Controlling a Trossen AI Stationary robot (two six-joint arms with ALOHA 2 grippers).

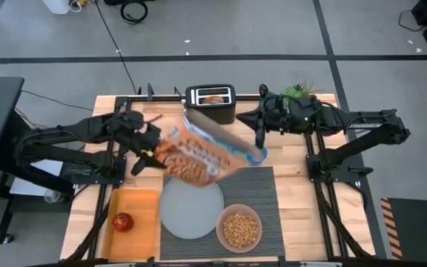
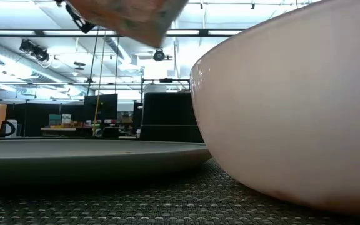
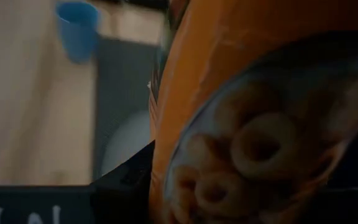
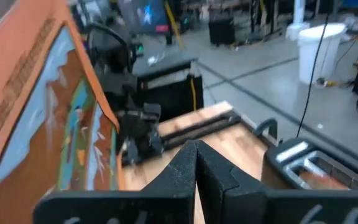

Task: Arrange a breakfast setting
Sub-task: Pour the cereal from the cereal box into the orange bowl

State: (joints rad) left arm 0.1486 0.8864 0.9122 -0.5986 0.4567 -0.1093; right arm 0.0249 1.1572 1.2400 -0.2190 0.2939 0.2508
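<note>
An orange and blue cereal box [image 1: 206, 152] hangs tilted in the air over the far end of the dark striped placemat [image 1: 262, 193]. It also shows at the top of the low view [image 2: 127, 15]. My left gripper [image 1: 150, 153] grips the box's left end. My right gripper [image 1: 260, 139] is shut, beside the box's right end; the box stands next to its fingers in the right wrist view [image 4: 48, 118]. The grey plate [image 1: 191, 210] and the pinkish bowl [image 1: 239, 228], which holds brown cereal, rest on the placemat. The red apple [image 1: 123, 221] lies on the orange tray [image 1: 143, 230]. The spoon is out of view. My left gripper holds the cereal box by its end toward the table's left [image 1: 165, 157], coming level from the left. The box's printed face [image 3: 247, 137] fills the right half of the left wrist view and hides the fingertips. The box is lifted clear and tilted. My right gripper's shut fingers [image 4: 194, 165] hold nothing between them; whether they touch the box's right end [image 1: 254, 154] I cannot tell.
A black toaster [image 1: 210, 102] with a bagel [image 1: 213, 97] in its slot stands at the far edge. A blue cup [image 3: 78, 28] stands beside the placemat. In the low view the bowl [image 2: 292, 112] and the plate [image 2: 92, 153] are close.
</note>
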